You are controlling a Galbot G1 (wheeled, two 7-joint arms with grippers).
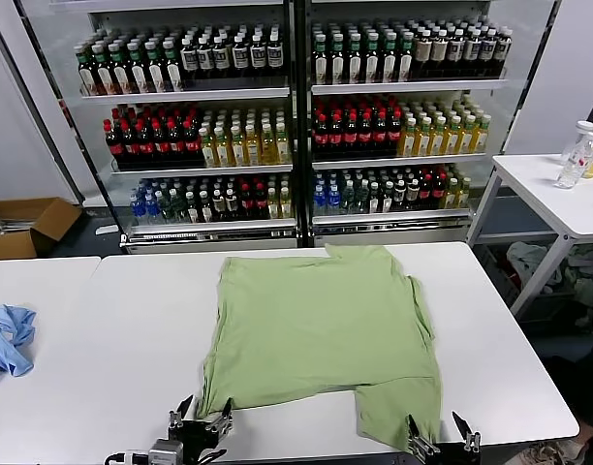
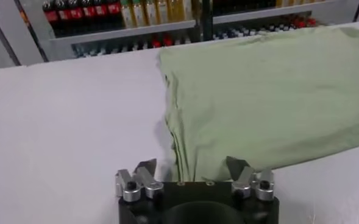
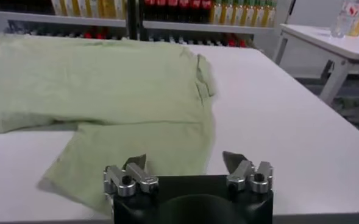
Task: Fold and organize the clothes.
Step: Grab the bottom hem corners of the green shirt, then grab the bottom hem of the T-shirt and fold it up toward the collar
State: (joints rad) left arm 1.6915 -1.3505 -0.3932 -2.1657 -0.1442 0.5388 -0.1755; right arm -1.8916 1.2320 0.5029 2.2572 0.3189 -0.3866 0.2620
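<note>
The clothes, a light green shirt [image 1: 316, 325], lie spread flat on the white table [image 1: 132, 368]; no print or buttons show. Its near left corner [image 2: 194, 161] lies between the spread fingers of my left gripper [image 2: 191, 167], which stands open at the table's front edge [image 1: 202, 418]. A flap of the shirt [image 1: 398, 412] reaches toward the near right. My right gripper [image 3: 185, 161] is open just before that flap [image 3: 142, 152], near the front edge [image 1: 439, 436]. Neither gripper holds the cloth.
A small light blue cloth [image 1: 8, 339] lies at the far left of the table. Behind the table stand glass-fronted shelves of bottles [image 1: 296, 116]. A side table with bottles [image 1: 558, 189] is at the right, and a cardboard box [image 1: 25, 225] sits on the floor at the left.
</note>
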